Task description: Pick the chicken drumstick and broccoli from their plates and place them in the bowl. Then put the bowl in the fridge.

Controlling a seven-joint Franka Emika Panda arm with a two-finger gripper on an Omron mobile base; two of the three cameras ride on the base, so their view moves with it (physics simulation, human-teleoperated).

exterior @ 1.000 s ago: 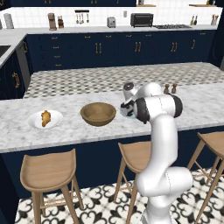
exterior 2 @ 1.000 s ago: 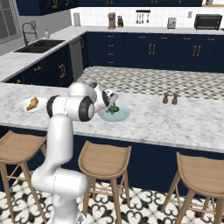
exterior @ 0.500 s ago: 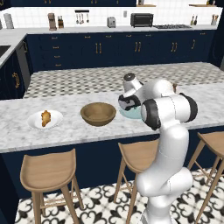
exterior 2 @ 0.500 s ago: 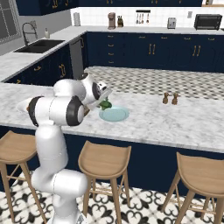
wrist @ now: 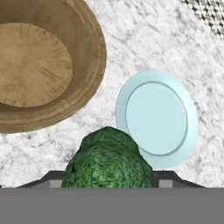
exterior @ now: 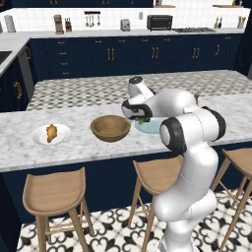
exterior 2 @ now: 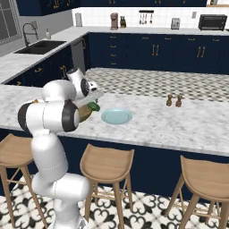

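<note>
Left base view is showing the marble island counter (exterior: 74, 142) running across the room, with the white arm bending over it. The wooden bowl (exterior: 110, 128) is sitting near the middle of the counter, and the pale blue-green plate (exterior: 150, 126) is lying just beside it, bare. Well apart, at the far left, the white plate (exterior: 50, 135) is carrying the chicken drumstick (exterior: 51, 133). The gripper (exterior 2: 93, 102) is hanging above the counter between bowl and blue-green plate, closed around the broccoli (wrist: 108, 161), which is being held clear of the surface. In the hand view the fingertips are mostly hidden behind the floret, so the grip itself looks firm but I am judging that from the lift. Two small brown shakers (exterior 2: 174, 100) are standing farther along the counter
</note>
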